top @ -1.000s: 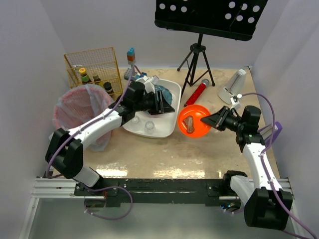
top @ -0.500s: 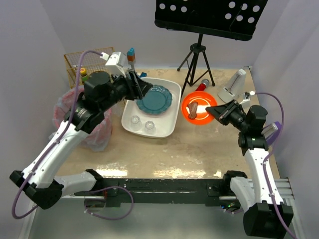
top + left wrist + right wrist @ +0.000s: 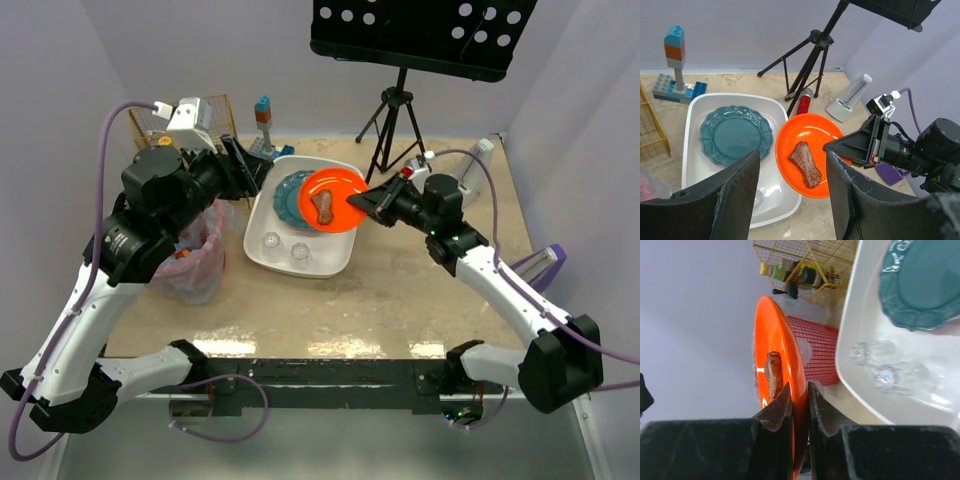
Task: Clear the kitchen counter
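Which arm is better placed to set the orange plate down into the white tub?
Right. The right gripper is shut on the orange plate, held above the white tub. The left gripper is open and empty.

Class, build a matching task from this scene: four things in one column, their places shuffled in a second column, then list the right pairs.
Things
1. teal plate
2. orange plate
3. piece of meat
4. glasses

Places
A. on the orange plate
B. clamped at its rim by the right gripper
C. far end of the white tub
D. near end of the white tub

Pairs: 1-C, 2-B, 3-A, 4-D
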You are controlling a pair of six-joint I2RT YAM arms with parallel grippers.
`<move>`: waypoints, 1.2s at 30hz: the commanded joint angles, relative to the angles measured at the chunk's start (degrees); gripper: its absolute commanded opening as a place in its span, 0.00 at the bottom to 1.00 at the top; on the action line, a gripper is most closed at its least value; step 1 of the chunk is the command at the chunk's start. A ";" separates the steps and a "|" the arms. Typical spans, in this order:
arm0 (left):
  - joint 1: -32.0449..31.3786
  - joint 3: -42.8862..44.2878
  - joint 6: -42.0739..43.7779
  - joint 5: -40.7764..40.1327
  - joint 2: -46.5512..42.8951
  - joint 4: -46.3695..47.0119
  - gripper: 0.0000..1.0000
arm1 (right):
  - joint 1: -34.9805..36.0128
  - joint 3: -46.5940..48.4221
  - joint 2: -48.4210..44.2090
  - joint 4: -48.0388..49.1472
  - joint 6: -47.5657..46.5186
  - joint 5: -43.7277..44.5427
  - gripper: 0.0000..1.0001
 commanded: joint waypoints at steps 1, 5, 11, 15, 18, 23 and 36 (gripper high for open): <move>0.07 3.45 2.08 -3.41 -2.32 -2.98 0.59 | 6.44 9.29 2.56 6.95 3.91 7.99 0.00; 0.07 4.42 2.43 -5.16 -3.55 -3.95 0.60 | 13.56 14.83 7.04 6.42 6.37 13.70 0.00; 0.07 4.42 2.34 -5.61 -4.60 -4.83 0.59 | 22.26 18.70 14.24 9.66 11.91 20.73 0.00; 0.16 4.07 2.17 -6.04 -5.92 -5.62 0.59 | 26.57 24.58 20.84 9.85 12.18 22.68 0.00; 0.07 4.33 2.34 -7.45 -6.80 -6.50 0.59 | 29.38 29.24 25.49 9.32 11.83 25.83 0.00; 0.07 5.03 2.69 -8.68 -7.77 -7.55 0.59 | 33.08 37.94 32.26 6.86 10.34 29.61 0.00; 0.07 5.82 3.40 -12.28 -9.70 -9.67 0.59 | 38.18 55.26 46.86 -0.43 -3.63 37.35 0.00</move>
